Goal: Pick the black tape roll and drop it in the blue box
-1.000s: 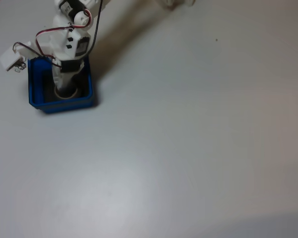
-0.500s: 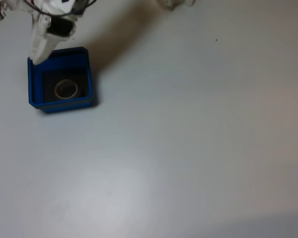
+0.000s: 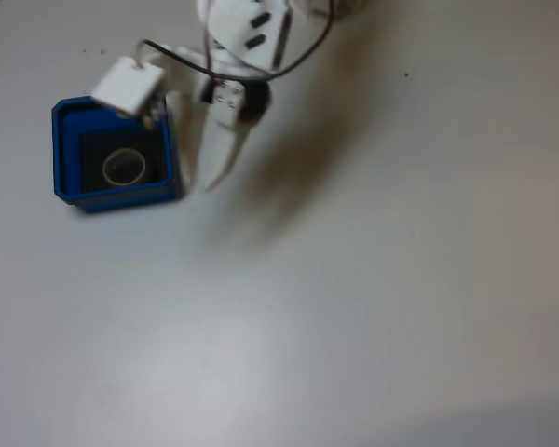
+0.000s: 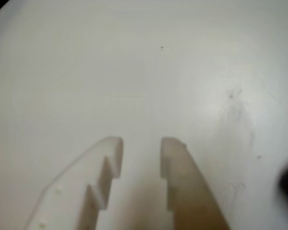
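Fixed view: the black tape roll (image 3: 124,168) lies flat inside the blue box (image 3: 63,158), near the table's (image 3: 373,279) top left corner. The gripper (image 3: 208,182) beside the box is a little open, holding nothing.

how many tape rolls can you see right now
1. The black tape roll lies flat on the dark floor of the blue box, left of the gripper in the fixed view. None seems hidden.

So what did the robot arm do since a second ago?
The white two-finger gripper let go of the small black tape roll, lifted out of the square bright-blue plastic box and swung right, beside it over the white table, jaws open and empty. The roll and box stayed put.
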`<state>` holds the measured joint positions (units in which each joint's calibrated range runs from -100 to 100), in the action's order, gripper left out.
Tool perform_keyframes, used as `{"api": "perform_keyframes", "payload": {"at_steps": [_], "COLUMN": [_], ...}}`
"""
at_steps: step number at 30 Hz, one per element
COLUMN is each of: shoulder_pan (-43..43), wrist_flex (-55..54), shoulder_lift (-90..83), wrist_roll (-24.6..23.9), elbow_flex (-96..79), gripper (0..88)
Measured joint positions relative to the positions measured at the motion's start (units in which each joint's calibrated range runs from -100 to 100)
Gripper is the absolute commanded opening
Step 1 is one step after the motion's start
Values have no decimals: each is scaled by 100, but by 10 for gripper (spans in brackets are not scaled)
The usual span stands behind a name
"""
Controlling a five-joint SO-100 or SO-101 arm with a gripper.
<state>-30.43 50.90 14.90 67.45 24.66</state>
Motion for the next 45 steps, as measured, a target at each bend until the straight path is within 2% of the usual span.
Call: {"api": "perform_keyframes", "payload": {"at_steps": [7,15,19,25,30,45], "shoulder_pan": [1178,2118,2246,2385,2385,2385], "wrist_flex": [0,0,0,0,0,0], "shoulder_lift": [0,0,-17,-567,-999,-2413], "wrist_roll": [0,0,150,718,968,993], "elbow_flex": [0,-63,-350,-1318,-2099,-3982], "gripper": [15,15,15,15,15,15]}}
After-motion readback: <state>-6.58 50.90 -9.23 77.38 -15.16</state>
